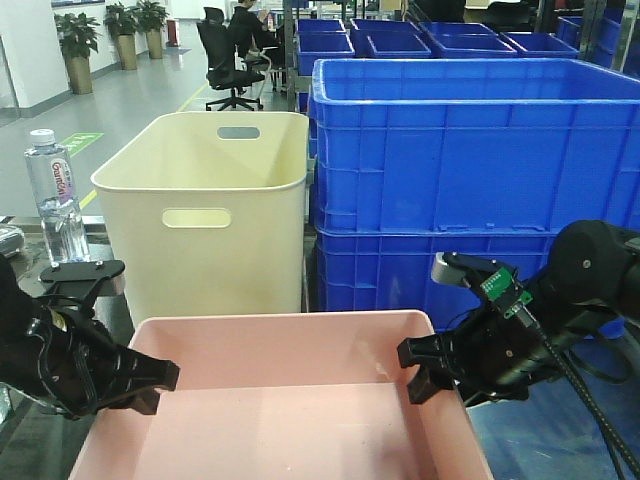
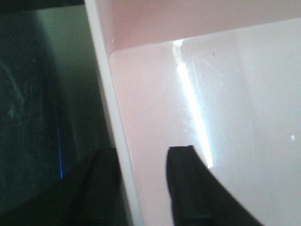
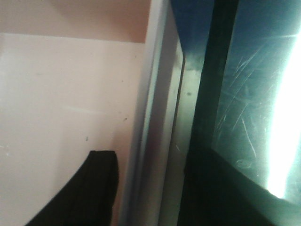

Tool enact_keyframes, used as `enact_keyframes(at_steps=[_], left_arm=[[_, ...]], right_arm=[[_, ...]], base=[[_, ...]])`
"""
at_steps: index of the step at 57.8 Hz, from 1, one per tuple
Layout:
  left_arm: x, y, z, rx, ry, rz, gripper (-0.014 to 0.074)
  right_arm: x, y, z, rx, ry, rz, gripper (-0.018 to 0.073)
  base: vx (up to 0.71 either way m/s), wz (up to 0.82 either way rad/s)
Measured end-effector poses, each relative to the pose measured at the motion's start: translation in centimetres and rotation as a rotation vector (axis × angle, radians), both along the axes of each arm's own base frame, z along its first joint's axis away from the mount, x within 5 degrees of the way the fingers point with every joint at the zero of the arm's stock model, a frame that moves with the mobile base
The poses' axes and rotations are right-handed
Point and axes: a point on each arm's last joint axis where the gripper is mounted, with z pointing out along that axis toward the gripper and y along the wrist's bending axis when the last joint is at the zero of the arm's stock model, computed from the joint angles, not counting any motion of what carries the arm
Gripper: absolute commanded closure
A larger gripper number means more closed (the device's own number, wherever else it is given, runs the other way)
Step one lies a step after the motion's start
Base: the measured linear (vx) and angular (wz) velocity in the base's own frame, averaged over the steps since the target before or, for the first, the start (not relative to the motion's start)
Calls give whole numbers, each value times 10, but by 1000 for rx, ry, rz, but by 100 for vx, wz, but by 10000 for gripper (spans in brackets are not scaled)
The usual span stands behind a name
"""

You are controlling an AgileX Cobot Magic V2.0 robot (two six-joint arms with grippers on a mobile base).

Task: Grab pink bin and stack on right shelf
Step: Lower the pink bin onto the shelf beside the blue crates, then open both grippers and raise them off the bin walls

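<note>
Letting go: the pink bin (image 1: 290, 400) sits low in the front view, just before the cream bin (image 1: 215, 215), with an arm at each side wall.
Left gripper (image 1: 150, 380): fingers straddle the left rim, one inside and one outside in the left wrist view (image 2: 143, 188); open around the wall.
Right gripper (image 1: 425, 365): one finger lies inside the right wall in the right wrist view (image 3: 101, 188); the outer finger shows faintly outside it, and the gripper is open around the rim.
Step in hand, as judged: letting go of the bin and drawing both grippers back.
Handling advice: keep both arms level and moving together; thin plastic walls may flex or slip if one side leads.
Bin material: pale pink smooth plastic, glossy, faintly scuffed floor, rounded corners, rolled rim.
Neighbours: blue crates (image 1: 470, 150), ribbed; water bottle (image 1: 55, 195), clear.
Surface beneath: dark, scratched, reflective.
</note>
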Motion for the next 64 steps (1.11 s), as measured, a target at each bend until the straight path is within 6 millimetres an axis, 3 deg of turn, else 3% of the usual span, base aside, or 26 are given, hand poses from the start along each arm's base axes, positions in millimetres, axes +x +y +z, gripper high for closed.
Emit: enact_keyframes(at_steps=[9,15,24,32,38,50,64], left_arm=[[2,0,6,-11,-41,4,76],[-2,1,20,-32,-114,10,99],[-25,10,69,-102,-363,28,209],[-58,22,90,-135,-574,34,419],[-84,31,93,-145,-703,36,605],[-120,43,96,-166,-795,42,605],[-124,44,97,-168,-801,41,605]], right_arm=[[-4,-3,17,-17,-99,28,50],[-15,-7,42,-30,-203,40,123],[-45,-18,95,-41,-421,26,349],[-74,-27,129,-47,-590,7,575],[-85,-31,132,-49,-634,-1,573],[-89,-32,128,-57,-604,6,572],[-89,-32,128,-57,-599,8,572]], base=[[0,0],[0,0],[0,0],[0,0],[0,0],[0,0],[0,0]])
